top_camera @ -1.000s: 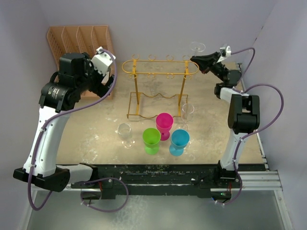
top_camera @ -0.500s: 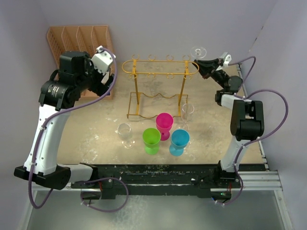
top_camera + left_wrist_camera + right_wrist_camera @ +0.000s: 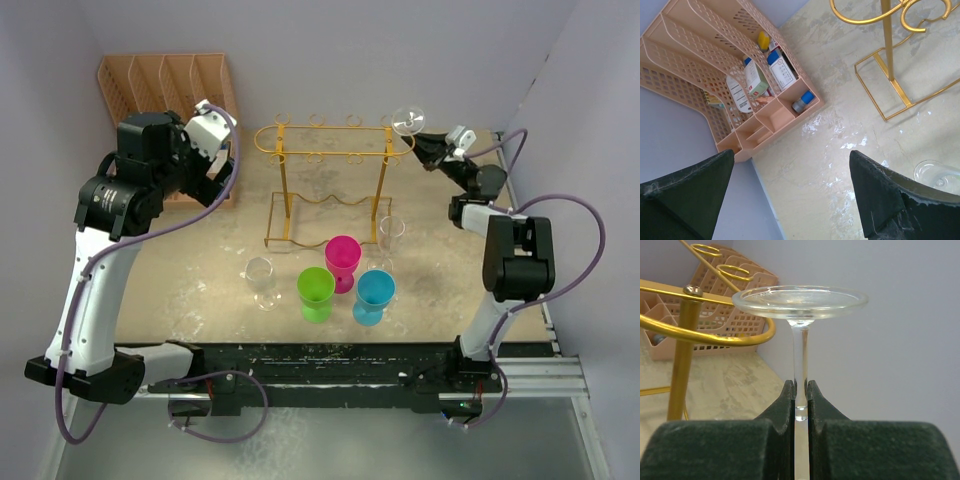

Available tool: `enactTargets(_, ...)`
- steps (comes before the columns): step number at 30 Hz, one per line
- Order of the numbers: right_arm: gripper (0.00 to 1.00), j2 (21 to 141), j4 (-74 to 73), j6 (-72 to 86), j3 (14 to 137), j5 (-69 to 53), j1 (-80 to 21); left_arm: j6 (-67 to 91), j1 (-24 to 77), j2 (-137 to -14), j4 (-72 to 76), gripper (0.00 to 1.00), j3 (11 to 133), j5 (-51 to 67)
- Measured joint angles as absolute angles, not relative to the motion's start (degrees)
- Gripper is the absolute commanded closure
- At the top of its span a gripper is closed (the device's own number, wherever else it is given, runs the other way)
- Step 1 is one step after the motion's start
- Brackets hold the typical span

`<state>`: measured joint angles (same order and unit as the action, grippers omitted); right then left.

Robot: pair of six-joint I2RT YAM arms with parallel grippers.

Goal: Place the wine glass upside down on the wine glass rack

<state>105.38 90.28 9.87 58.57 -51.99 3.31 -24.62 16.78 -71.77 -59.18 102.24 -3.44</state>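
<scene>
My right gripper (image 3: 425, 146) (image 3: 800, 390) is shut on the stem of a clear wine glass (image 3: 800, 305). The glass is upside down, its round foot (image 3: 408, 120) up, just right of the right end of the gold wire wine glass rack (image 3: 333, 152) (image 3: 687, 330). The foot's edge lies over the end of the oval top rail in the right wrist view; I cannot tell if they touch. The bowl is hidden below the fingers. My left gripper (image 3: 790, 200) is open and empty, high above the table's left side, near the peach organiser (image 3: 165, 85).
Two clear glasses (image 3: 260, 280) (image 3: 391, 233) stand upright on the table. Pink (image 3: 343, 260), green (image 3: 316, 292) and blue (image 3: 374, 295) plastic goblets stand in front of the rack. The peach slotted organiser (image 3: 735, 75) holds small bottles and boxes at the back left.
My right gripper has moved slightly forward with the inverted glass, bringing its foot close to the rack's right end. The left arm has shifted only slightly.
</scene>
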Motion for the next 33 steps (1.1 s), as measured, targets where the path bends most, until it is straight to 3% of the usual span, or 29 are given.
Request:
enactTargets(19, 1.0, 119.17, 90.28, 16.1, 78.06, -57.65, 2.9, -24.56, 16.75, -74.15, -59.35, 0.0, 101.06, -1.91)
enactTargets(33, 1.0, 120.05, 90.35, 17.72, 84.05, -59.31, 1.58, -24.51, 16.75, -77.54, -59.66, 0.0, 102.69, -0.67)
